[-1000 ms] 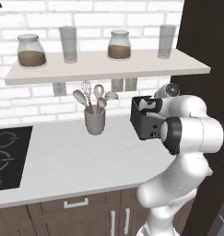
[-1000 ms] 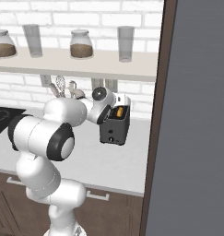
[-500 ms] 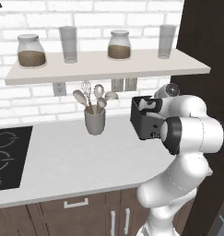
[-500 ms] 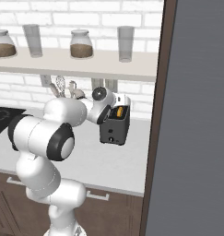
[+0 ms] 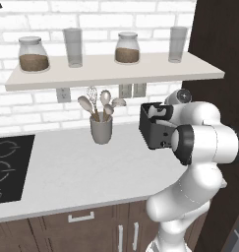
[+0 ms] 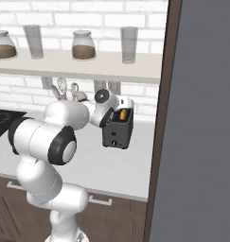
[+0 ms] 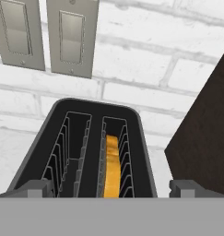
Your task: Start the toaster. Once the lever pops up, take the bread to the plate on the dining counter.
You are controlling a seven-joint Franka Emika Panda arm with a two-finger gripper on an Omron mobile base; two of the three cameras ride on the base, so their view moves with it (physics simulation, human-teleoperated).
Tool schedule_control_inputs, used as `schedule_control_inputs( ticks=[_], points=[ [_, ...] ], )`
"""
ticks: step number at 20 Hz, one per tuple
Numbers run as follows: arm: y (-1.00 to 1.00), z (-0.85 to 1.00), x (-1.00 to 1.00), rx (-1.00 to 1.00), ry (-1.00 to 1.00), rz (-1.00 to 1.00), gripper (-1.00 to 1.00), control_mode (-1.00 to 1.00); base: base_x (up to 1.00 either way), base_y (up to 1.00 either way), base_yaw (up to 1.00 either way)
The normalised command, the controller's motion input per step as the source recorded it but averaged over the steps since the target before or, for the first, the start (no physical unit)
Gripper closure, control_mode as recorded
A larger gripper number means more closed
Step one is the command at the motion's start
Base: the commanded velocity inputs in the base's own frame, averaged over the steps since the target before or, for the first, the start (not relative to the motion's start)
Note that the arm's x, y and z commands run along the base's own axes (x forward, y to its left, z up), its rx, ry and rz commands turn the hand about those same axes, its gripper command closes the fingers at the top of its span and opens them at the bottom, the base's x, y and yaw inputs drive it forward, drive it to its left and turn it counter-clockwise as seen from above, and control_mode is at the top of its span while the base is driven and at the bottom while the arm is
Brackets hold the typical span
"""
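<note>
Hand view: toaster directly below you, backed against brick wall. Bread upright in right slot, sunk low, so probably still untoasted. Gripper spread fully wide, holding nothing, straddling toaster, likely waiting for bread to pop up.

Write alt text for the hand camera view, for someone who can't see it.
Looking down into a black boxy two-slot toaster with a golden-tan bread slice in its right slot, against a white brick wall. Two grey wall plates sit above; light grey fingers stand open.
</note>
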Motion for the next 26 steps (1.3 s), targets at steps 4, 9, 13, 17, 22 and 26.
schedule_control_inputs(
  ticks=[4, 9, 13, 17, 22, 26],
  points=[
    [0.00, 0.00, 0.00, 0.00, 0.00, 0.00, -1.00, -1.00, 0.00, 0.00, 0.00],
    [0.00, 0.00, 0.00, 0.00, 0.00, 0.00, -1.00, -1.00, 0.00, 0.00, 0.00],
    [0.00, 0.00, 0.00, 0.00, 0.00, 0.00, -1.00, -1.00, 0.00, 0.00, 0.00],
    [0.00, 0.00, 0.00, 0.00, 0.00, 0.00, -1.00, -1.00, 0.00, 0.00, 0.00],
    [0.00, 0.00, 0.00, 0.00, 0.00, 0.00, -1.00, -1.00, 0.00, 0.00, 0.00],
    [0.00, 0.00, 0.00, 0.00, 0.00, 0.00, -1.00, -1.00, 0.00, 0.00, 0.00]
  ],
)
